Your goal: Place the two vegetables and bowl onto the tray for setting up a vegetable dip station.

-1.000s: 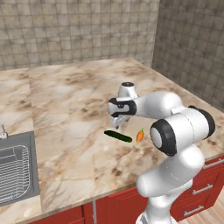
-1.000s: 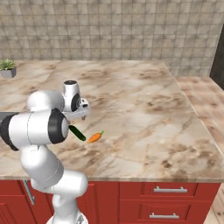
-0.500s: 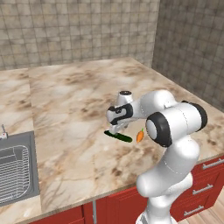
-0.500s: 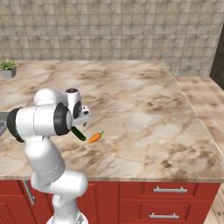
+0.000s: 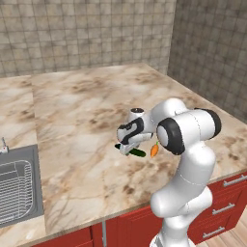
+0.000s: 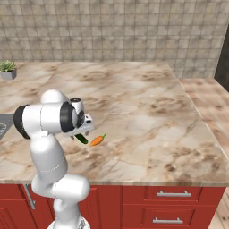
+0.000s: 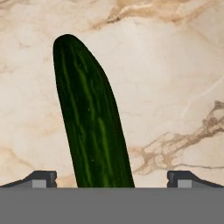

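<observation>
Left base view, left to right: steel sink [image 5: 17, 185] set into the marble counter [image 5: 87, 106] at the far left edge, well apart from the work area. Cucumber [image 5: 136, 152] lies flat on the counter near the front edge, partly hidden under the gripper [image 5: 129, 140], which hangs low directly over it. Carrot [image 5: 154, 149] lies just beside the cucumber on its right, green top pointing away from the counter's front edge; the arm's big elbow joint stands close behind it.

Right base view: small potted plant [image 6: 7, 70] at the far left, against the tiled wall.

Hand view: cucumber [image 7: 92, 118] runs up between the two fingertips [image 7: 41, 178], which stand wide apart, clear of it on both sides. Nothing gripped.
</observation>
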